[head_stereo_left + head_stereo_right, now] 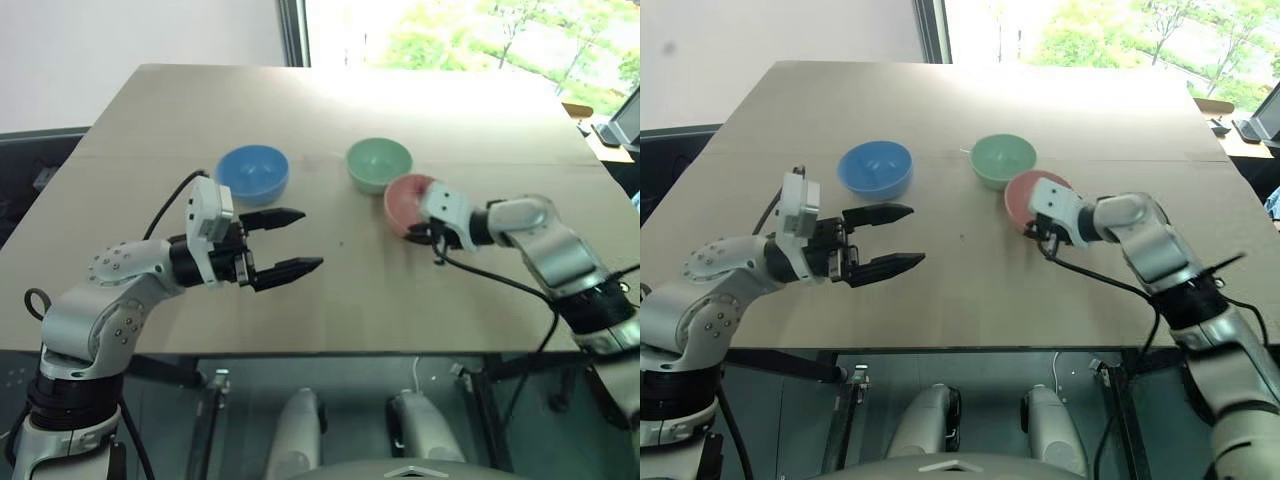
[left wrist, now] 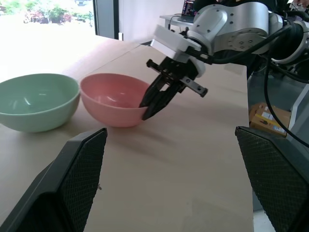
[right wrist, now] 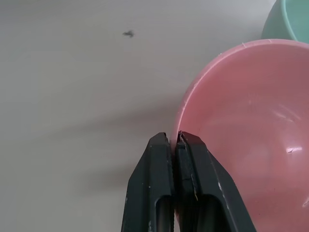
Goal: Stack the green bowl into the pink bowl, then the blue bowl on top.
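Pinching pink bowl (image 3: 251, 121) rim, right gripper (image 3: 177, 140) – jaws closed

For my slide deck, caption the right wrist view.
Right gripper shut on the pink bowl rim, green bowl just beyond.

Two plain bowls sit upright on the table, pink bowl held tilted by its rim: blue bowl (image 1: 253, 173) off left, green bowl (image 1: 379, 163) just beside pink bowl (image 1: 408, 203), nothing stacked yet.
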Robot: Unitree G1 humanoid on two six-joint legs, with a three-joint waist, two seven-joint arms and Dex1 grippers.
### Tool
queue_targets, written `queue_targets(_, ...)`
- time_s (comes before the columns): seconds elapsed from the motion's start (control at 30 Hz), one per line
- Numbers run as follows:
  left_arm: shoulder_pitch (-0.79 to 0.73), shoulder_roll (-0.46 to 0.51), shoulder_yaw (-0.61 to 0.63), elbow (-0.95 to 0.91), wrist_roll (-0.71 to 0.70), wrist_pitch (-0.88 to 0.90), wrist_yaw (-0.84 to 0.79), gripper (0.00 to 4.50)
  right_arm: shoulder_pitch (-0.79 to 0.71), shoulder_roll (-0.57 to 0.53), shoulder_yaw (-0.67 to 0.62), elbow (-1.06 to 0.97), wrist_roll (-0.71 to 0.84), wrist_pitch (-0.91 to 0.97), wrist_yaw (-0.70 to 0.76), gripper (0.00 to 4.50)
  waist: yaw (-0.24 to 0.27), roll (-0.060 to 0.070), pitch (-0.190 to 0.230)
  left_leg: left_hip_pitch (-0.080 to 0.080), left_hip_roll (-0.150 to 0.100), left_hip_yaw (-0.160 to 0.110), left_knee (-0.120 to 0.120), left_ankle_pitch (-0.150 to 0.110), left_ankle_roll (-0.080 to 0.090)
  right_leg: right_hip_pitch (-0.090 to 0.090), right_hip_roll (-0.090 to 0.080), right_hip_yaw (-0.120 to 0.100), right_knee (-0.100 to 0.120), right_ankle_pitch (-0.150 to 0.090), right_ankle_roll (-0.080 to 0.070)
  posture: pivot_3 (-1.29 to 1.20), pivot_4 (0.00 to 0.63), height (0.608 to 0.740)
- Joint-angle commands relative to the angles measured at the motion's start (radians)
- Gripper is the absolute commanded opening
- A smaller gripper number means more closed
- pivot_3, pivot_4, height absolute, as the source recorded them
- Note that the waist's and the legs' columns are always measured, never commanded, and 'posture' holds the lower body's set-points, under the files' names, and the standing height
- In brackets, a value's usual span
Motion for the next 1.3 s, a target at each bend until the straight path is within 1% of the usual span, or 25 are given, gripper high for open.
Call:
queue_targets(0.03,-0.003,0.003,0.016,-0.041,-0.017,-0.007,0.008,4.5,-0.025,-0.007,-0.007,0.024,-0.023,-0.041,0.024,0.01,0.006,0.0,0.0,0.0,0.0,0.0,0.0,0.0,0.0,0.0,0.0,0.0,0.0,0.0,0.0,0.0,0.15,0.74)
queue_targets(0.3,0.016,-0.005,0.028,-0.037,-0.017,-0.015,0.024,4.5,0.018,-0.089,-0.032,-0.064,-0.002,0.011,0.129,0.01,0.006,0.0,0.0,0.0,0.0,0.0,-0.001,0.0,0.0,0.0,0.0,-0.001,-0.001,0.0,0.0,0.0,0.15,0.74)
queue_targets(0.43,0.025,-0.006,0.037,-0.037,-0.017,-0.006,0.046,4.5,0.035,-0.109,-0.044,-0.097,0.006,0.039,0.137,1.4,0.003,0.0,0.0,0.0,0.0,0.0,-0.001,0.0,0.0,0.0,0.0,0.0,-0.001,0.0,0.0,0.0,0.15,0.74)
queue_targets(0.47,0.031,-0.005,0.039,-0.04,-0.02,-0.004,0.047,4.5,0.038,-0.11,-0.047,-0.101,0.007,0.043,0.135,1.6,0.002,0.0,0.0,0.0,0.0,0.0,-0.001,0.0,0.0,0.0,0.0,0.0,-0.001,0.0,0.0,0.0,0.15,0.74)
queue_targets(0.5,0.037,-0.003,0.041,-0.043,-0.021,-0.006,0.046,4.5,0.04,-0.11,-0.053,-0.104,0.007,0.049,0.13,2.04,0.002,0.0,0.0,0.0,0.0,0.0,-0.001,0.0,0.0,0.0,0.0,0.0,-0.001,0.0,0.0,0.0,0.15,0.74)
queue_targets(0.57,0.047,0.001,0.045,-0.044,-0.019,-0.015,0.039,4.5,0.041,-0.112,-0.06,-0.111,0.011,0.059,0.124,2.56,0.002,0.0,0.0,0.0,0.0,0.0,-0.001,0.0,0.0,0.0,0.0,0.0,-0.001,0.0,0.0,0.0,0.15,0.74)
queue_targets(0.7,0.051,0.007,0.054,-0.035,-0.005,-0.027,0.039,4.5,0.029,-0.123,-0.095,-0.146,0.031,0.094,0.116,4.43,0.003,0.0,0.0,0.0,0.0,0.0,-0.001,0.0,0.0,0.0,0.0,0.0,-0.001,0.0,0.0,0.0,0.15,0.74)
queue_targets(0.8,0.06,0.013,0.063,-0.035,0.013,-0.037,0.048,4.5,-0.009,-0.114,-0.153,-0.156,0.059,0.138,0.086,4.43,0.003,0.0,0.0,-0.001,0.0,0.0,-0.001,0.0,0.0,0.0,0.0,0.0,-0.001,0.0,0.0,0.0,0.15,0.74)
queue_targets(0.87,0.077,0.011,0.076,-0.042,0.017,-0.036,0.063,4.5,-0.055,-0.11,-0.172,-0.141,0.07,0.124,0.083,4.43,0.001,0.001,0.001,0.0,0.0,0.0,-0.001,0.0,0.0,0.0,-0.001,0.0,-0.001,0.0,0.0,0.0,0.15,0.74)
queue_targets(0.93,0.096,0.01,0.089,-0.045,0.025,-0.039,0.083,4.5,-0.125,-0.079,-0.176,-0.089,0.069,0.102,0.064,4.43,-0.003,0.001,0.001,0.0,0.0,0.001,-0.001,0.0,0.0,-0.001,0.0,0.0,-0.001,0.0,0.0,0.0,0.15,0.74)
queue_targets(1.07,0.112,0.005,0.105,-0.039,0.042,-0.043,0.133,4.5,-0.267,0.046,-0.123,0.151,-0.015,-0.033,-0.036,4.43,-0.015,0.001,0.001,0.0,0.001,0.0,-0.002,0.0,0.0,-0.001,0.001,0.0,0.0,0.0,0.0,0.0,0.15,0.74)
queue_targets(1.13,0.113,0.006,0.104,-0.038,0.045,-0.044,0.141,4.5,-0.292,0.072,-0.118,0.213,-0.034,-0.066,-0.047,4.43,-0.015,0.001,0.001,0.0,0.001,0.001,-0.002,0.0,0.0,-0.001,0.0,0.0,0.0,0.0,0.0,0.0,0.15,0.74)
queue_targets(1.23,0.114,0.006,0.104,-0.039,0.044,-0.044,0.144,4.5,-0.303,0.083,-0.122,0.248,-0.045,-0.094,-0.042,4.43,0.0,0.001,0.001,-0.002,-0.001,0.001,-0.002,0.0,0.0,-0.002,-0.001,0.0,-0.001,0.0,0.0,0.0,0.15,0.74)
queue_targets(1.27,0.115,0.006,0.105,-0.04,0.051,-0.041,0.159,4.5,-0.33,0.127,-0.11,0.324,-0.059,-0.122,-0.071,4.43,0.003,0.001,0.001,-0.003,-0.001,0.001,-0.002,0.0,0.0,-0.002,-0.002,0.0,-0.002,0.0,0.0,0.0,0.15,0.74)
queue_targets(1.3,0.13,0.013,0.119,-0.05,0.063,-0.034,0.179,4.5,-0.381,0.209,-0.097,0.465,-0.077,-0.164,-0.127,4.43,0.001,0.001,0.001,-0.003,-0.001,0.001,-0.002,0.0,0.0,-0.002,-0.002,0.0,-0.003,0.0,0.0,0.0,0.15,0.74)
